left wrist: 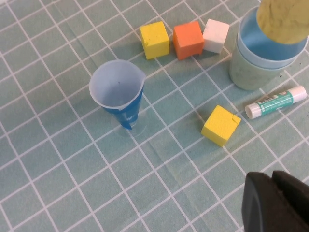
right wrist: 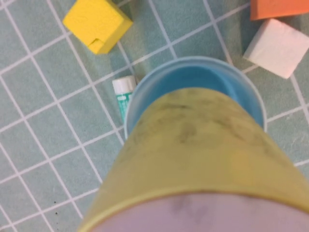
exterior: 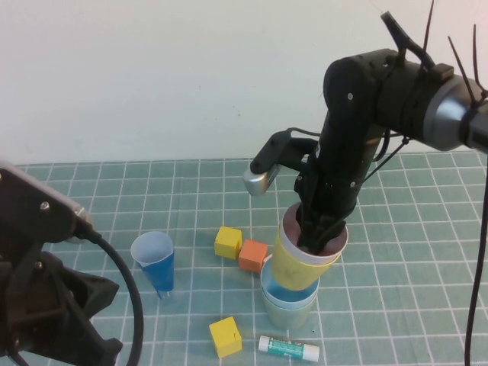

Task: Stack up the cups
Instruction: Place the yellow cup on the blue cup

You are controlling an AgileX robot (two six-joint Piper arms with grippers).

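The pale green cup (exterior: 290, 314) (left wrist: 248, 75) stands on the mat with the light blue cup (exterior: 284, 293) (left wrist: 268, 48) (right wrist: 193, 77) nested in it. The yellow cup (exterior: 301, 263) (left wrist: 282, 19) (right wrist: 193, 145) leans over it, its base inside the blue rim. The pink cup (exterior: 289, 226) (right wrist: 193, 212) sits inside the yellow one. My right gripper (exterior: 316, 232) comes down from above, its fingers at the rim of the pink and yellow pair. My left gripper (left wrist: 273, 193) hangs shut and empty at the near left of the mat, away from the stack.
A dark-blue cone cup (exterior: 155, 263) (left wrist: 120, 94) stands to the left. A yellow cube (exterior: 227, 242), an orange cube (exterior: 252, 255) and a white cube (left wrist: 215, 35) sit just behind the stack. Another yellow cube (exterior: 226, 336) and a glue stick (exterior: 288, 348) lie in front.
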